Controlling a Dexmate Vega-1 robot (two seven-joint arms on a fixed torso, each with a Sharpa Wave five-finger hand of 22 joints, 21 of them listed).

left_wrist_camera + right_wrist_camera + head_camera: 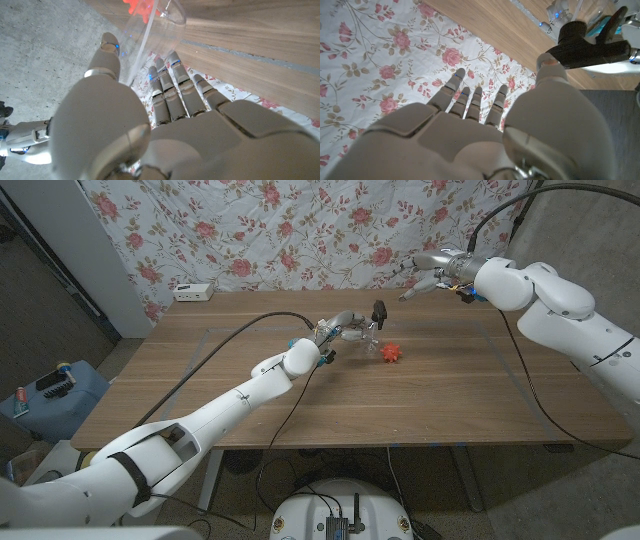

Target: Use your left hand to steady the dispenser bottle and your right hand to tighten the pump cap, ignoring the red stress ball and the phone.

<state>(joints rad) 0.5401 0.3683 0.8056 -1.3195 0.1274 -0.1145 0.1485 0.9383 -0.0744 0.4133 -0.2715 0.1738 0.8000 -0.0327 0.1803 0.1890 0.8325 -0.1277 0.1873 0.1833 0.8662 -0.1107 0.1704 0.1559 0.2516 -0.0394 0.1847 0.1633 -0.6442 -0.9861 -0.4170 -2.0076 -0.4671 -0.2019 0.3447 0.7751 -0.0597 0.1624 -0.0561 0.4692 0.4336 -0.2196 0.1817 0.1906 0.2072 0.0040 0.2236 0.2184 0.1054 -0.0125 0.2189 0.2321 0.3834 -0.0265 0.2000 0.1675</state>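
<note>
- The left hand [343,325] reaches over the middle of the wooden table [420,400], with its fingers [172,75] and thumb set around the clear dispenser bottle [372,338]; in the left wrist view the transparent bottle wall [145,40] passes between thumb and fingers, so the hand holds it.
- The bottle stands roughly upright near the table's centre, and its black pump cap [379,310] sits on top.
- The right hand [432,272] hangs in the air above the table's far edge, well apart from the bottle, fingers spread and holding nothing; the right wrist view shows its fingers [470,100] extended in front of the floral cloth.
- In that same view the pump cap [585,45] appears beyond the thumb, not touched by the right hand.
- The red stress ball [391,353] lies on the table just beside the bottle, on the robot's right of it; a red patch [140,7] also shows through the bottle in the left wrist view.
- A white power strip [194,292] lies at the far left edge of the table.
- A floral curtain [300,230] hangs behind the table.
- A blue container [55,395] sits on the floor left of the table.
</note>
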